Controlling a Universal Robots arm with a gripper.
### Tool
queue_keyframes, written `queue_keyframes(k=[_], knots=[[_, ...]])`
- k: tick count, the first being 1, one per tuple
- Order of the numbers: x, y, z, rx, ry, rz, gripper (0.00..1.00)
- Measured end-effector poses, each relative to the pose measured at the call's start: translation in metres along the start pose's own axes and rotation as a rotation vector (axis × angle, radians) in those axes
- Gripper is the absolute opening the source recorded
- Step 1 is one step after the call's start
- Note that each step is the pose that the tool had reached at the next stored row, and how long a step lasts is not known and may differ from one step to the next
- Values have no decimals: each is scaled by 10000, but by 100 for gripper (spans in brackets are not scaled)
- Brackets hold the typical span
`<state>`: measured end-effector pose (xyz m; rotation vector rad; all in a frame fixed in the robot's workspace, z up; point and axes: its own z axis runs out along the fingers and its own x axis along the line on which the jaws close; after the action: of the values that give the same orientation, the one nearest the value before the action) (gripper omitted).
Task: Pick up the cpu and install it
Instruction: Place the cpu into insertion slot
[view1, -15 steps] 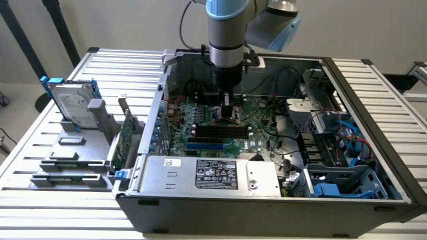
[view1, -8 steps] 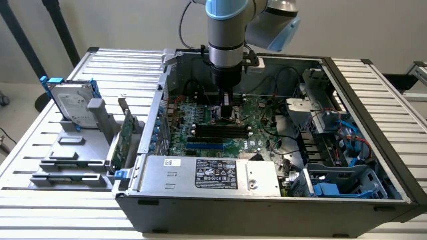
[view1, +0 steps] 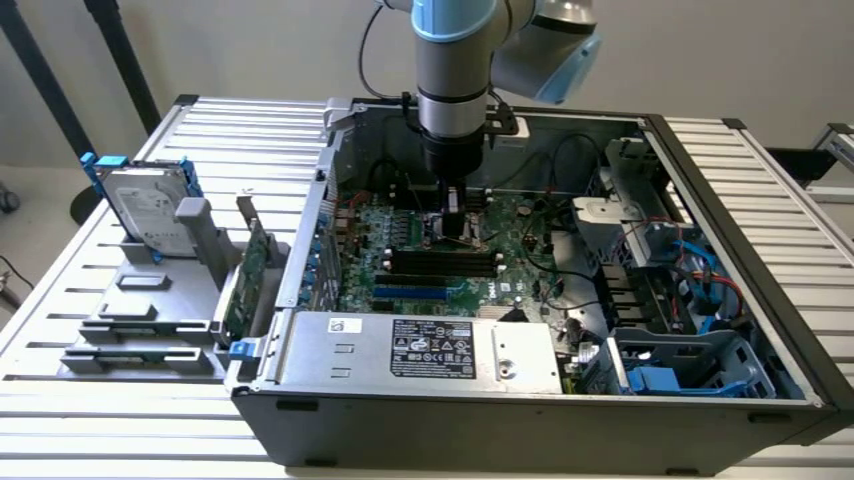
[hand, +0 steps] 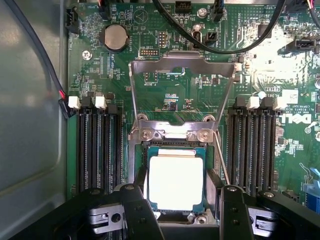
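**Item: cpu install station, one arm.**

- Computer case (view1: 534, 425): lies open on its side on the slatted bench (view1: 80, 410) and holds everything listed below except the hard drive.
- Motherboard (hand: 280, 80): green, and carries the socket frame (hand: 172, 134) that the other entries are placed by.
- Cpu (hand: 176, 182): a square chip with a pale metal lid and a green rim, lying flat inside the socket frame.
- Load plate (hand: 182, 62): bare metal, swung open off the socket frame and clear of the cpu.
- Pincer (hand: 181, 190): open, low over the socket frame. One black finger (hand: 136, 210) stands on each side of the cpu, and a gap shows on at least one side. I cannot tell whether the other finger touches the chip.
- Memory slots (hand: 97, 145): black, in banks flanking the socket frame on two sides.
- Coin battery (hand: 115, 37): on the board, beyond the load plate from the socket frame.
- Power supply (view1: 414, 350): grey box nearer the camera than the socket frame in the exterior view.
- Hard drive (view1: 144, 215): has blue rails and stands in a grey holder, well apart from the socket frame toward the exterior view's left, outside the case.
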<state>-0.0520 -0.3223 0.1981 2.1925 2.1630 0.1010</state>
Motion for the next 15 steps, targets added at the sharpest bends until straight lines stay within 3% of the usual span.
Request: queue_keyframes(k=[15], knots=[[8,-2,17,-2,5,1,55]])
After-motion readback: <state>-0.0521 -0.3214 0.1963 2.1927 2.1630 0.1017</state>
